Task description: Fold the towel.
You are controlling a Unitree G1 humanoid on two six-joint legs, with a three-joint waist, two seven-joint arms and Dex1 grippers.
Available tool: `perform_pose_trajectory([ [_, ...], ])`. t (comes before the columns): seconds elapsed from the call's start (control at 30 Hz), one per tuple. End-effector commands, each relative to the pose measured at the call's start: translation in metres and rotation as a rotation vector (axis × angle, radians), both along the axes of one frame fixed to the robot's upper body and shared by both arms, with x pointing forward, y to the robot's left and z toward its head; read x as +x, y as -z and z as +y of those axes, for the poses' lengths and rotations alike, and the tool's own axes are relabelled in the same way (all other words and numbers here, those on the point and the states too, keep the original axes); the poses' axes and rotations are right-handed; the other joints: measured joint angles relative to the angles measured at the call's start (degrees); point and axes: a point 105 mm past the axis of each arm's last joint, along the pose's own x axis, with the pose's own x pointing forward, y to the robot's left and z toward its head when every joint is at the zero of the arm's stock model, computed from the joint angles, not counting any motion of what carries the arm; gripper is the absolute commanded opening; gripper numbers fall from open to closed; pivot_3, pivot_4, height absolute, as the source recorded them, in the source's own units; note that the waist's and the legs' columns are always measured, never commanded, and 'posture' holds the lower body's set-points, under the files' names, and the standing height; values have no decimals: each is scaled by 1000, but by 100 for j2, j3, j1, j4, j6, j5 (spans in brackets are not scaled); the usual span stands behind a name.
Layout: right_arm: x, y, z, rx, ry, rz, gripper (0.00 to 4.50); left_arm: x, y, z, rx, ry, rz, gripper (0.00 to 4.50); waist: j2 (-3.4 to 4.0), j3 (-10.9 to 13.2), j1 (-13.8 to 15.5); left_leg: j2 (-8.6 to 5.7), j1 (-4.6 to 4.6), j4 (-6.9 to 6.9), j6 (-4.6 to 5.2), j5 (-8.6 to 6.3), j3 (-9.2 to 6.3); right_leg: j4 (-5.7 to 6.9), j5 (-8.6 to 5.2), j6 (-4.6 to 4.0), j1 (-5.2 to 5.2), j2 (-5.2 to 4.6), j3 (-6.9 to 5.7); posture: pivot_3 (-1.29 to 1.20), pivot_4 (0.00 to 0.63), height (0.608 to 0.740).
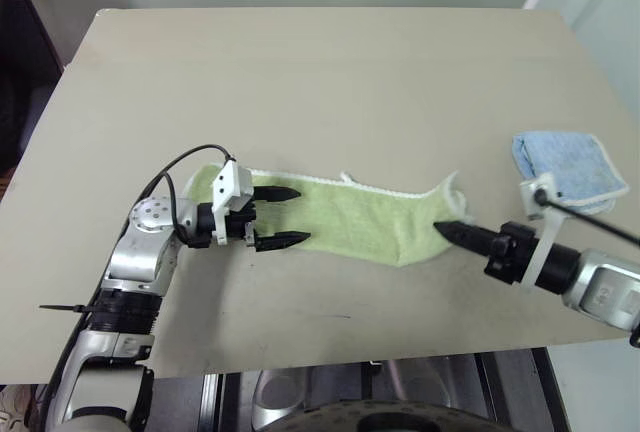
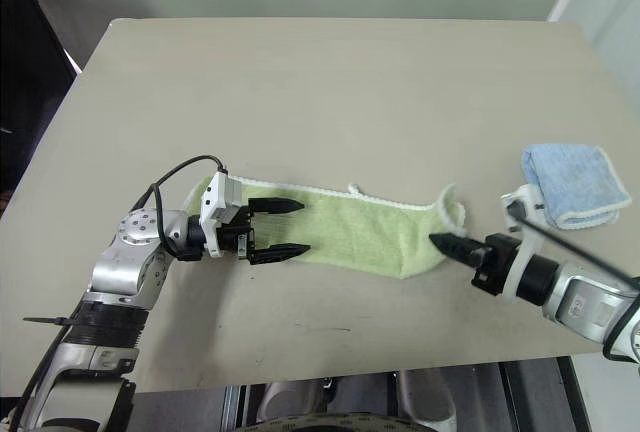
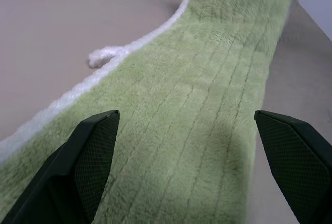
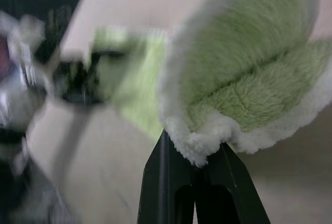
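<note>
The towel, a long narrow green strip with white edging, lies on the counter with its long axis running left to right across the robot's front; a small white loop projects from its far edge. The left end effector hovers over the strip's left end, pointing rightward along the long axis, its fingers spread wide; the right end effector, pressed together, pinches the towel's right end, which rises bunched from the counter. A smaller light blue towel lies folded near the counter's right edge, apart from the green one.
</note>
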Motion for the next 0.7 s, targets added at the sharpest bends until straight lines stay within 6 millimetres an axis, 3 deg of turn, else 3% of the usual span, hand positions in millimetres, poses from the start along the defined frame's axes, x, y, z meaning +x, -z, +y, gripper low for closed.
perform_pose_trajectory([
  [0.03, 1, -5, 9, -20, -90, -64, 34, 2, -8, -3, -8, 11, -51, 4500, 0, 0, 0, 0, -1, 0, 1, -1, 2, -1, 0, 0, -1, -1, 1, 0, 150, 703],
  [0.27, 16, 3, 39, -74, -227, -163, 34, -4, 2, -2, 6, 36, -34, 4500, 0, 0, -22, 3, 8, 2, 3, 2, 9, 4, 12, -11, -5, 1, -1, 0, 150, 703],
  [0.7, 40, 22, 94, -131, -359, -224, 34, -3, 4, 2, 6, 13, -54, 4500, 1, 1, -38, 5, 6, 9, 9, 23, 11, 7, 43, -27, -11, -1, -1, 0, 150, 703],
])
